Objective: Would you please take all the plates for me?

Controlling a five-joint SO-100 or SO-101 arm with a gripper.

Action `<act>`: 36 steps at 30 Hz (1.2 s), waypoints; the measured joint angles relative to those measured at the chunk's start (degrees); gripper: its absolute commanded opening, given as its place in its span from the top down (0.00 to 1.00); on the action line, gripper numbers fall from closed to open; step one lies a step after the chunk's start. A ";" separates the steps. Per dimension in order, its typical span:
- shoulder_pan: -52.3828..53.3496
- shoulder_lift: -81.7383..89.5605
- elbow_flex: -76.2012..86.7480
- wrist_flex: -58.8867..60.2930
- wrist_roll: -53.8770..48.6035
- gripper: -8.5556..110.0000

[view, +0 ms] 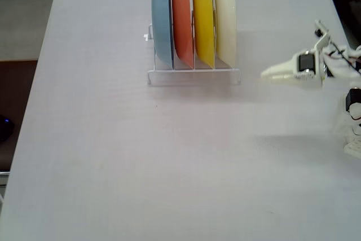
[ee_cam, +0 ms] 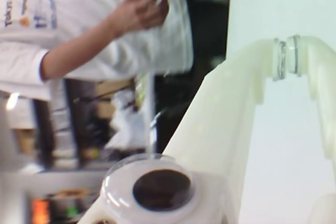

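Several plates stand upright on edge in a white wire rack (view: 192,76) at the far middle of the table: blue (view: 162,21), orange (view: 181,18), yellow (view: 203,18) and cream (view: 225,18), from left to right in the fixed view. My white gripper (view: 265,74) hangs above the table to the right of the rack, pointing left at it, a short gap from the cream plate. Its jaws look closed and hold nothing. In the wrist view the gripper (ee_cam: 286,59) has its fingertips together, and no plate shows.
The grey-white table (view: 141,156) spreads wide in front of the rack. The arm's base and cables (view: 352,111) sit at the right edge. In the wrist view a person in a white shirt (ee_cam: 94,35) stands behind, in front of cluttered shelves.
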 measured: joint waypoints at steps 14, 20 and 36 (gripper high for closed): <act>16.08 -29.27 -30.94 3.25 -23.20 0.57; 20.83 -40.78 -38.50 3.25 -28.30 0.53; 25.31 -64.34 -54.23 3.25 -29.18 0.57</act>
